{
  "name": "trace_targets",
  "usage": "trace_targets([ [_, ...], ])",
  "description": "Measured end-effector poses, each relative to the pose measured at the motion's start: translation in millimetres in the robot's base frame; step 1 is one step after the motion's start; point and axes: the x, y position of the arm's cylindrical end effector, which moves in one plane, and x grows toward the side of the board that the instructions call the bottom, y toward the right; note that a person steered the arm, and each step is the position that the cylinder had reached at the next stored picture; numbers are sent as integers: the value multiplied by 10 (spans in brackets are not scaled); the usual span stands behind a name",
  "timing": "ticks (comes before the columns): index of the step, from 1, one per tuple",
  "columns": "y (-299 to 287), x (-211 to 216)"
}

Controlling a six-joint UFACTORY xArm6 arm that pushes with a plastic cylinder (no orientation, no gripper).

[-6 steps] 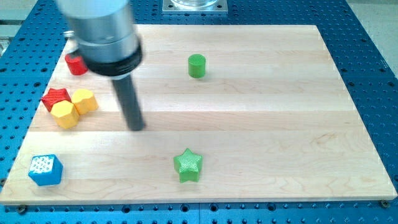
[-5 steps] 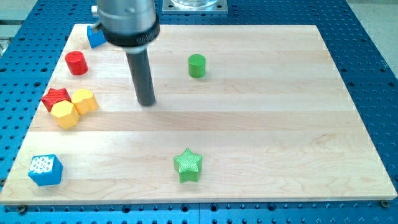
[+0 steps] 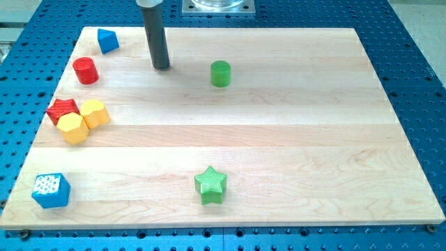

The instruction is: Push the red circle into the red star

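Wooden board on blue perforated bench. My tip is bare, touching no block, near the view's top. Red circle sits to the tip's left; red star lies below that, touching two yellow blocks. Step: approach. Next I'd get above the circle and push down-left. Blue block and the board edge crowd that spot.

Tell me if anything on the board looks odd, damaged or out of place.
Nothing stands out. All blocks sit upright on the board; my tip is clear of them, between the red circle and green circle.
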Motion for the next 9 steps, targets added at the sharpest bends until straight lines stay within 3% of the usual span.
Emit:
trace_targets([
  [3,-562,-266],
  [5,-1229,219],
  [7,-1312,139],
  [8,-1414,398],
  [9,-1038,854],
])
